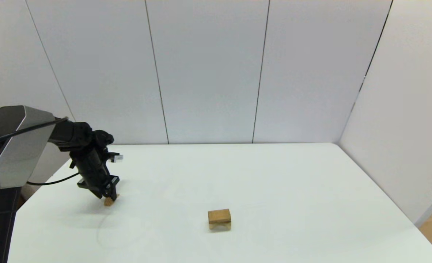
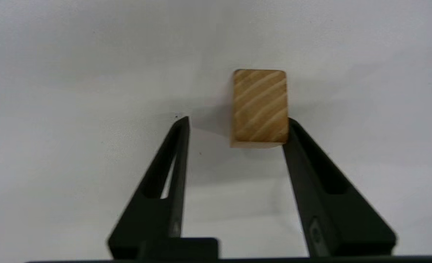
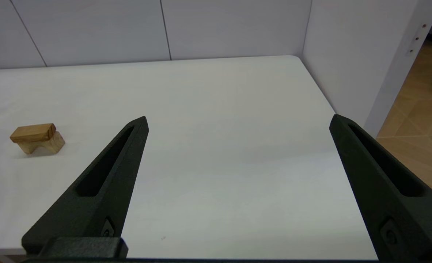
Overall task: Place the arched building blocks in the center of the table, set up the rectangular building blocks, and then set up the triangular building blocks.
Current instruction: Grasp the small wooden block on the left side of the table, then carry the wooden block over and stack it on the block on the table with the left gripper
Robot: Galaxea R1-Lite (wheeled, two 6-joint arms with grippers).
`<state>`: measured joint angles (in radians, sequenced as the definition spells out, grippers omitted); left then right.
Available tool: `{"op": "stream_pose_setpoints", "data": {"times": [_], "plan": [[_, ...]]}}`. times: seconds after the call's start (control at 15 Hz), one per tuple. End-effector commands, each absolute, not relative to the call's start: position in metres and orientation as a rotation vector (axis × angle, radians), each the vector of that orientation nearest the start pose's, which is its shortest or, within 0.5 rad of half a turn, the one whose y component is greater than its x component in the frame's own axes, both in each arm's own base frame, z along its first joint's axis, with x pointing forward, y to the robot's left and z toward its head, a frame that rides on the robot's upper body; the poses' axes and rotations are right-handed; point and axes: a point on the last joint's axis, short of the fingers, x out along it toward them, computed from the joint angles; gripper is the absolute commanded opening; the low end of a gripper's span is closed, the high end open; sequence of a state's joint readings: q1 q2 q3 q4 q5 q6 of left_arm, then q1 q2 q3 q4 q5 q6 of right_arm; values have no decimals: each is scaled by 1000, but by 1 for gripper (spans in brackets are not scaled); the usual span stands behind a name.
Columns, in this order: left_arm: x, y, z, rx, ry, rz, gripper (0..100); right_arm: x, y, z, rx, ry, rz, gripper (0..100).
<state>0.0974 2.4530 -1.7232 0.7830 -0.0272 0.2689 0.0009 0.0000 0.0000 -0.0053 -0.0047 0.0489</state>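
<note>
White table (image 1: 274,175), plain, with rounded corners. Near its middle, toward the near edge, light-brown arched block (image 3: 54,144) standing on its two legs, cut-out facing down. Flat on top of it, slightly darker rectangular slab (image 3: 33,132), lying level and covering the arch's upper face. Well apart, far over on the left side, small light-brown triangular block (image 2: 260,106) resting on the tabletop, a face with slanted grain stripes turned upward; wedge shape hard to make out.

I count three wooden blocks: one arch (image 1: 219,225), one slab (image 1: 219,216) lying on it, one small block (image 2: 260,107) between my left fingers. One table (image 1: 274,182).
</note>
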Motion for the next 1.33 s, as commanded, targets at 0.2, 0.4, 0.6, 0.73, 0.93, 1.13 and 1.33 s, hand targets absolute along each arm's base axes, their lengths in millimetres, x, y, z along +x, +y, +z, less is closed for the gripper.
{"op": "stream_pose_setpoints", "data": {"times": [0.2,0.4,0.6,0.73,0.93,1.13,1.33], "plan": [[414,39,31,118,1520,-151,0,-23,0,76,49,-6,-3,100],[413,33,44,137,1492,-165,0,-23,0,76,49,-6,-3,100],[409,16,72,223,1420,-238,0,-23,0,76,49,-6,-4,100],[403,5,92,288,1366,-324,0,-23,0,76,49,-6,-3,100],[390,-13,121,383,1313,-477,0,-23,0,76,49,-6,-4,100],[372,-44,144,547,1262,-673,0,-23,0,76,49,-6,-4,100],[354,-84,158,623,1245,-851,0,-23,0,76,49,-6,-3,100]]}}
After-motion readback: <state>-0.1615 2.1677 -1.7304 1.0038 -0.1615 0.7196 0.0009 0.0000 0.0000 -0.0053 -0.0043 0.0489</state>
